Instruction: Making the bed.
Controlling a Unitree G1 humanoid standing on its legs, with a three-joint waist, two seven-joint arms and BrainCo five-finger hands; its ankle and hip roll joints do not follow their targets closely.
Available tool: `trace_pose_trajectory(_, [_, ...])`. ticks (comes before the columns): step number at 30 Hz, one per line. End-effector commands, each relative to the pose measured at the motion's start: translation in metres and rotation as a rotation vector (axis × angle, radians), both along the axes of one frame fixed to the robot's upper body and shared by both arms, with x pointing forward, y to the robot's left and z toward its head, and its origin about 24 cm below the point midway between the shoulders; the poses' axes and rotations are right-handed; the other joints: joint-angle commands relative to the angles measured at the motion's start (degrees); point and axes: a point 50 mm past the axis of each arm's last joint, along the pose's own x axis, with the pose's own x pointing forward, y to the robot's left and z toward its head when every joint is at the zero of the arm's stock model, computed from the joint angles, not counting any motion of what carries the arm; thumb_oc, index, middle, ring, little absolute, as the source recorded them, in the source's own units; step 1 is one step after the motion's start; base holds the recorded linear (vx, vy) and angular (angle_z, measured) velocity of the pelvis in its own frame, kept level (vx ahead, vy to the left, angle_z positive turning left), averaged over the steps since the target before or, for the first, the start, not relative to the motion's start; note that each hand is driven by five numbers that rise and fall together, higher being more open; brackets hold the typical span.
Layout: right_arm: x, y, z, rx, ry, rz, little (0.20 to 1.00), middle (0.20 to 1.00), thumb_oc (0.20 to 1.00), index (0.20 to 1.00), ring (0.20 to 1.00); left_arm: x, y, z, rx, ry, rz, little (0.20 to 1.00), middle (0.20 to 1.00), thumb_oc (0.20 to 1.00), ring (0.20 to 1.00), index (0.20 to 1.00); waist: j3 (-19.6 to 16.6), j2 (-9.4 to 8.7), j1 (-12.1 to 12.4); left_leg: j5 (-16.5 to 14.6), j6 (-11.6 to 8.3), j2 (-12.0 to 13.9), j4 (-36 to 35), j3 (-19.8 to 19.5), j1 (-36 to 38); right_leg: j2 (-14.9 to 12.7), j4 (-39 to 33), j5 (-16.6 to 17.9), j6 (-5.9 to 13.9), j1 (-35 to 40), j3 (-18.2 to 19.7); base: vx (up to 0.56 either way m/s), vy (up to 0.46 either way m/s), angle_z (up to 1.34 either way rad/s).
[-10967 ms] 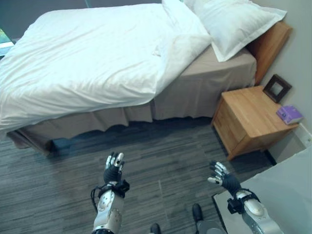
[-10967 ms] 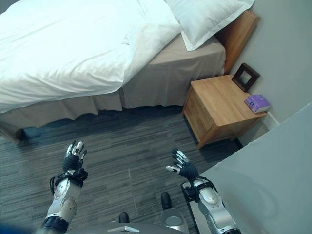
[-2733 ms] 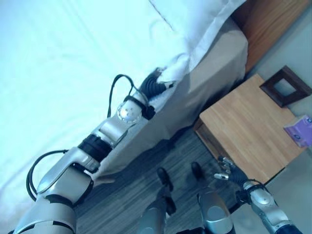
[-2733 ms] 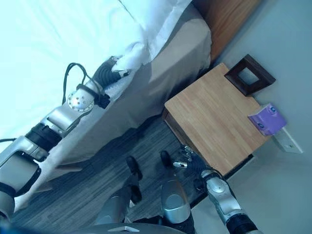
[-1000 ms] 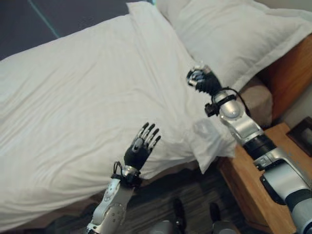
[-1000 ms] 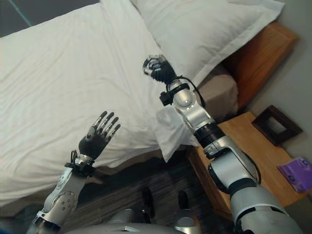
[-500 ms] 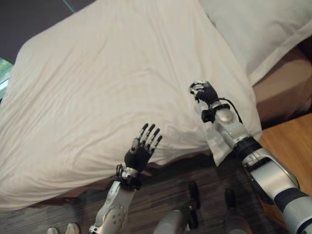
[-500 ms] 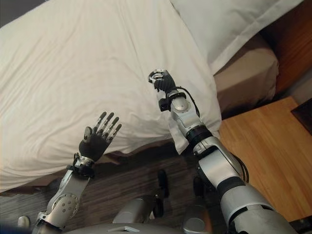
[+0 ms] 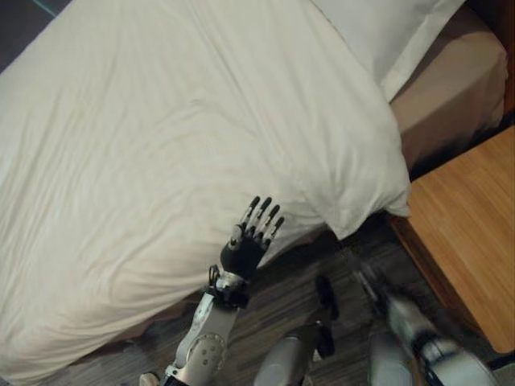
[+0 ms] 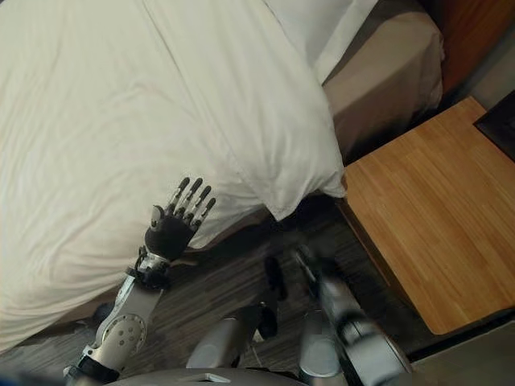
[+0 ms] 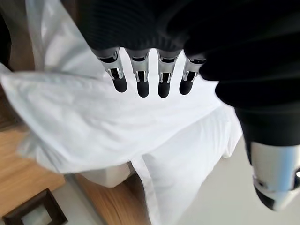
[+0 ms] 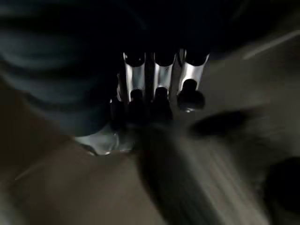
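**Left hand up by the duvet edge, nothing grabbed**

Left hand (image 9: pixel 244 251) is raised with fingers straight and spread, holding nothing, right beside the hanging side edge of the white duvet (image 9: pixel 177 137). In its wrist view the fingertips (image 11: pixel 142 88) point at the bedding without touching it. Right hand (image 12: pixel 154 91) is down low and blurred over the floor (image 10: pixel 233 281); fingers look curled in its wrist view, but honestly I can't tell.

What matters: the duvet lies ahead of the left hand, running lengthwise up toward the pillow (image 9: pixel 386 28). Its loose corner (image 10: pixel 310 181) droops off the bed beside the nightstand (image 10: pixel 426 217), toward the robot's right. I'd guess the left hand is the nearer one for smoothing.
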Motion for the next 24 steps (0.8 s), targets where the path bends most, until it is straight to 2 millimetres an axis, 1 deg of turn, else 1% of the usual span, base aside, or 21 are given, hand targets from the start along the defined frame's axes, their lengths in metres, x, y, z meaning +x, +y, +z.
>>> trace_pose_trajectory(1, [-0.023,0.022,-0.022,0.047,0.095,0.068,0.200,0.200,0.200,0.200,0.200,0.002,-0.010,-0.022,0.091,0.046,-0.007,1.000,1.000,1.000,1.000,1.000,-1.15,-1.14,-1.35,-2.79,-2.71,-0.31,0.55,2.38,5.10,-3.22,-11.19,7.42,1.78,3.73,2.14,0.05,0.054,0.00])
trace_pose_trajectory(2, [-0.031,0.010,-0.023,0.045,0.107,0.014,0.200,0.200,0.200,0.200,0.200,0.000,-0.008,-0.035,0.102,0.103,0.003,1.000,1.000,1.000,1.000,1.000,-1.16,-1.43,-2.03,-3.00,-2.68,-0.37,0.55,2.31,5.60,-3.34,-11.38,7.27,1.91,4.33,2.05,0.04,0.035,-0.01])
trace_pose_trajectory(4, [-0.031,0.010,-0.023,0.045,0.107,0.014,0.200,0.200,0.200,0.200,0.200,0.000,-0.008,-0.035,0.102,0.103,0.003,1.000,1.000,1.000,1.000,1.000,-1.31,-1.40,-1.87,-2.91,-2.72,-0.29,0.55,2.43,5.39,-3.25,-11.39,7.43,1.86,4.07,2.17,0.01,0.002,-0.04])
trace_pose_trajectory(5, [-0.043,-0.008,-0.024,0.062,0.096,-0.093,0.200,0.200,0.200,0.200,0.200,-0.005,0.000,-0.059,0.159,0.205,0.024,1.000,1.000,1.000,1.000,1.000,-1.56,-2.21,-2.91,-3.19,-2.69,-0.22,0.55,2.52,6.14,-3.25,-11.49,7.34,1.93,4.90,2.10,0.03,0.020,-0.08])
trace_pose_trajectory(6, [-0.051,-0.017,-0.024,0.070,0.098,-0.140,0.200,0.200,0.200,0.200,0.200,-0.010,0.005,-0.074,0.201,0.272,0.034,1.000,1.000,1.000,1.000,1.000,-1.81,-2.62,-3.45,-3.45,-2.63,-0.23,0.55,2.41,6.71,-3.23,-11.55,7.15,1.98,5.50,2.01,0.05,0.011,-0.04])
trace_pose_trajectory(7, [-0.066,-0.030,-0.026,0.072,0.106,-0.216,0.200,0.200,0.200,0.200,0.200,-0.024,0.016,-0.106,0.305,0.422,0.042,1.000,1.000,1.000,1.000,1.000,-2.75,-3.81,-4.15,-3.77,-2.61,0.04,0.55,2.37,7.63,-3.01,-11.75,7.10,2.00,6.64,1.81,0.05,-0.012,0.02])
trace_pose_trajectory(8, [-0.074,-0.034,-0.029,0.081,0.115,-0.244,0.200,0.200,0.200,0.200,0.200,-0.030,0.022,-0.117,0.348,0.472,0.044,1.000,1.000,1.000,1.000,1.000,-3.66,-4.46,-4.20,-3.88,-2.61,0.30,0.55,2.33,7.87,-2.86,-11.88,7.20,1.93,6.95,1.75,0.03,-0.024,0.06])
trace_pose_trajectory(9, [-0.074,-0.034,-0.029,0.081,0.115,-0.244,0.200,0.200,0.200,0.200,0.200,-0.030,0.022,-0.117,0.348,0.472,0.043,1.000,1.000,1.000,1.000,1.000,-3.67,-4.46,-4.20,-3.88,-2.61,0.29,0.55,2.31,7.90,-2.87,-11.91,7.19,1.93,7.01,1.73,0.05,-0.046,0.06])
trace_pose_trajectory(10, [-0.086,-0.037,-0.031,0.088,0.116,-0.275,0.200,0.200,0.200,0.200,0.200,-0.040,0.030,-0.130,0.430,0.532,0.021,1.000,1.000,1.000,1.000,1.000,-5.40,-6.05,-4.38,-4.25,-2.55,0.74,0.55,2.14,9.02,-2.61,-12.26,7.20,1.97,8.40,1.24,0.08,-0.043,0.03])
trace_pose_trajectory(11, [-0.089,-0.037,-0.032,0.099,0.109,-0.286,0.200,0.200,0.200,0.200,0.200,-0.047,0.033,-0.136,0.450,0.566,0.008,1.000,1.000,1.000,1.000,1.000,-6.39,-6.81,-4.39,-4.50,-2.51,0.93,0.55,2.09,9.70,-2.40,-12.53,7.22,2.02,9.17,1.15,0.08,-0.043,0.04])
trace_pose_trajectory(12, [-0.089,-0.037,-0.032,0.099,0.110,-0.286,0.376,0.376,0.376,0.376,0.376,-0.047,0.033,-0.136,0.450,0.566,0.008,1.000,1.000,1.000,1.000,1.000,-6.37,-6.84,-4.39,-4.51,-2.51,0.92,0.55,2.09,9.76,-2.41,-12.58,7.23,2.02,9.26,1.15,0.05,-0.006,0.07])
trace_pose_trajectory(13, [-0.089,-0.035,-0.032,0.109,0.093,-0.282,1.000,1.000,1.000,1.000,1.000,-0.052,0.035,-0.141,0.485,0.592,-0.003,1.000,1.000,1.000,1.000,1.000,-7.27,-7.55,-4.37,-4.71,-2.52,1.11,0.55,2.14,10.42,-2.22,-12.78,7.23,2.07,9.95,0.99,0.06,0.012,0.14])
trace_pose_trajectory(14, [-0.090,-0.031,-0.031,0.107,0.069,-0.238,1.000,1.000,1.000,1.000,1.000,-0.059,0.039,-0.146,0.570,0.601,-0.048,1.000,1.000,1.000,1.000,1.000,-9.15,-8.97,-4.37,-5.14,-2.48,1.52,0.55,2.35,11.61,-1.79,-13.11,7.29,2.17,11.00,1.02,0.07,0.021,0.08])
trace_pose_trajectory(15, [-0.085,-0.025,-0.028,0.103,0.047,-0.186,1.000,1.000,1.000,1.000,1.000,-0.061,0.040,-0.146,0.602,0.595,-0.068,1.000,1.000,1.000,1.000,1.000,-10.15,-9.78,-4.32,-5.38,-2.49,1.79,0.55,2.61,12.27,-1.50,-13.26,7.38,2.27,11.42,1.18,0.05,0.017,0.02])
trace_pose_trajectory(16, [-0.085,-0.025,-0.029,0.103,0.048,-0.186,1.000,1.000,1.000,1.000,1.000,-0.062,0.040,-0.146,0.602,0.596,-0.068,1.000,1.000,1.000,1.000,1.000,-10.15,-9.82,-4.29,-5.40,-2.49,1.78,0.55,2.65,12.33,-1.50,-13.29,7.39,2.28,11.48,1.22,0.04,-0.004,-0.04])
trace_pose_trajectory(19, [-0.070,-0.006,-0.020,0.140,-0.036,-0.088,1.000,1.000,1.000,1.000,1.000,-0.064,0.039,-0.148,0.624,0.603,-0.091,1.000,1.000,1.000,1.000,1.000,-13.09,-12.20,-4.07,-5.99,-2.49,2.47,0.55,3.55,14.02,-0.79,-13.93,7.82,2.53,12.80,1.32,0.04,0.000,-0.13])
trace_pose_trajectory(20, [-0.068,0.000,-0.019,0.159,-0.051,-0.072,1.000,1.000,1.000,1.000,1.000,-0.063,0.038,-0.148,0.635,0.597,-0.097,1.000,1.000,1.000,1.000,1.000,-13.92,-12.94,-4.03,-6.16,-2.45,2.73,0.55,3.76,14.51,-0.56,-14.00,7.94,2.60,13.03,1.42,0.03,0.000,-0.14])
trace_pose_trajectory(21, [-0.059,0.015,-0.012,0.206,-0.118,-0.030,1.000,1.000,1.000,1.000,1.000,-0.060,0.035,-0.145,0.641,0.579,-0.094,1.000,1.000,1.000,1.000,1.000,-15.20,-14.26,-3.96,-6.45,-2.41,3.11,0.55,4.49,15.42,-0.10,-14.06,8.02,2.75,13.52,1.74,0.02,0.000,-0.15])
trace_pose_trajectory(22, [-0.059,0.015,-0.012,0.206,-0.118,-0.030,1.000,1.000,1.000,1.000,1.000,-0.060,0.035,-0.145,0.641,0.580,-0.094,1.000,1.000,1.000,1.000,1.000,-15.20,-14.28,-3.92,-6.46,-2.41,3.11,0.55,4.54,15.47,-0.10,-14.07,8.02,2.76,13.55,1.79,0.00,0.017,-0.22])
trace_pose_trajectory(23, [-0.057,0.021,-0.011,0.228,-0.129,-0.020,1.000,1.000,1.000,1.000,1.000,-0.059,0.035,-0.145,0.637,0.581,-0.090,1.000,1.000,1.000,1.000,1.000,-15.74,-14.83,-3.81,-6.62,-2.35,3.26,0.55,4.73,15.82,0.05,-14.04,7.96,2.76,13.77,1.94,0.01,0.000,-0.24])
trace_pose_trajectory(24, [-0.051,0.034,-0.007,0.256,-0.160,0.020,1.000,1.000,1.000,1.000,1.000,-0.060,0.032,-0.147,0.633,0.595,-0.092,1.000,1.000,1.000,1.000,1.000,-16.69,-15.84,-3.55,-6.93,-2.22,3.43,0.55,5.08,16.63,0.18,-14.01,7.82,2.75,14.46,1.89,0.01,0.000,-0.21])
